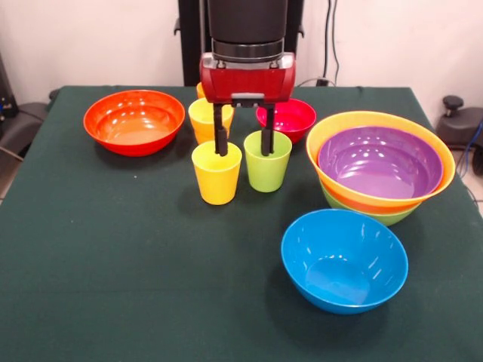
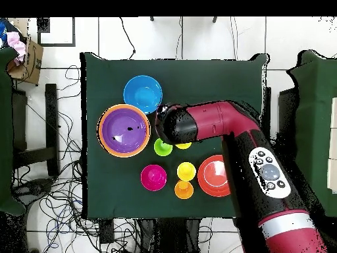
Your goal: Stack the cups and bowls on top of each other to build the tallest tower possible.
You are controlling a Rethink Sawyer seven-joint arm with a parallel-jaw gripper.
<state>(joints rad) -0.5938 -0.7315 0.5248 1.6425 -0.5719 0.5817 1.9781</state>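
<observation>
My gripper (image 1: 244, 151) hangs open over two cups standing side by side, a yellow cup (image 1: 216, 177) and a lime green cup (image 1: 267, 167). Both fingertips are still well above the cups' mouths, and it holds nothing. A second yellow cup (image 1: 205, 119) and an orange cup (image 1: 200, 90) stand behind, partly hidden. The tower is a purple bowl (image 1: 381, 162) inside a large orange bowl (image 1: 332, 124) on a lime green bowl (image 1: 385, 219). In the overhead view the arm (image 2: 204, 122) covers the gripper and most of the front yellow cup (image 2: 183, 145).
A blue bowl (image 1: 343, 260) sits alone near the front right. A red-orange bowl (image 1: 133, 121) is at the back left. A small magenta-red bowl (image 1: 290, 118) is behind the green cup. The dark green table (image 1: 113, 264) is bare at the front left.
</observation>
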